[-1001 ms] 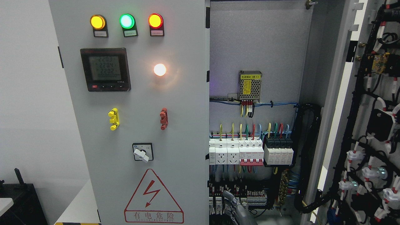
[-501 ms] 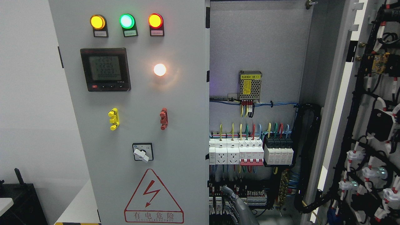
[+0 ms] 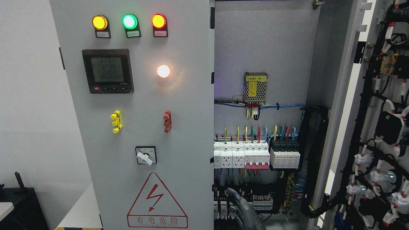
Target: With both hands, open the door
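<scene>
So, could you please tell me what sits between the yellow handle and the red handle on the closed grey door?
Nothing: bare grey door panel separates yellow handle from red handle, head view.

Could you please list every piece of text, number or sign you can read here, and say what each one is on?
"有电危险": red lightning warning triangle on the closed left door; the small line beneath is too blurred.
"2204", "2205", "2203": digital meter, roughly; its bottom row is unclear.
Yellow label on the mesh power supply: too blurred, apart from perhaps "(B1)".
Tags under the three indicator lamps: too small.
</scene>
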You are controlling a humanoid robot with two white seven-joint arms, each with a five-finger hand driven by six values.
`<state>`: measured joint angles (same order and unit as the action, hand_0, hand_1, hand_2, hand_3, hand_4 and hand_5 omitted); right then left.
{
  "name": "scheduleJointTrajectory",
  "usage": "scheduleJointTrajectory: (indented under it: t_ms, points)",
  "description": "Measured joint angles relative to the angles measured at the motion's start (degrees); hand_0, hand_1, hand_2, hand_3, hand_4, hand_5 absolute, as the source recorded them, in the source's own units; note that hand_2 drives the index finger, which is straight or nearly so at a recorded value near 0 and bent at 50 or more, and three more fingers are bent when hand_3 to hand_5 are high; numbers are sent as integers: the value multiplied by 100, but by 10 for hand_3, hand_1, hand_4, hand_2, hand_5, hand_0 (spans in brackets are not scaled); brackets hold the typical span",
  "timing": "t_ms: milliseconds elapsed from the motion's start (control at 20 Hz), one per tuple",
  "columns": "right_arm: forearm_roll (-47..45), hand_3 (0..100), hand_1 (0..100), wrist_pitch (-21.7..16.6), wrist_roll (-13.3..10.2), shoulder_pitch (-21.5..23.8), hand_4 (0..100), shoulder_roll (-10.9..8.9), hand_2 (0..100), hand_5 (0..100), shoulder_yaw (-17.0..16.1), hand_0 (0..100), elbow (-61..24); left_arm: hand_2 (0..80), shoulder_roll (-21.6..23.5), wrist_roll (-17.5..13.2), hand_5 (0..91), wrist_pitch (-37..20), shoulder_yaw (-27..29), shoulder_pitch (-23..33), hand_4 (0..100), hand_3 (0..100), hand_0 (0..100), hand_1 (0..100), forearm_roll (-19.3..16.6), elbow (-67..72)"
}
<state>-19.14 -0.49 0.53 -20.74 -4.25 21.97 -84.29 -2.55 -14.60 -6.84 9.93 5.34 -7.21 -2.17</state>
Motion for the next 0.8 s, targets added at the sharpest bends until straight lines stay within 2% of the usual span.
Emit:
scheduleJointTrajectory:
  t_ms: [801]
  points:
    - [-132, 0, 0, -12, 8, -156, 0, 2, 0, 0, 8, 0, 52, 0, 0, 0, 0, 0, 0, 1, 44, 0, 0, 0, 0, 0]
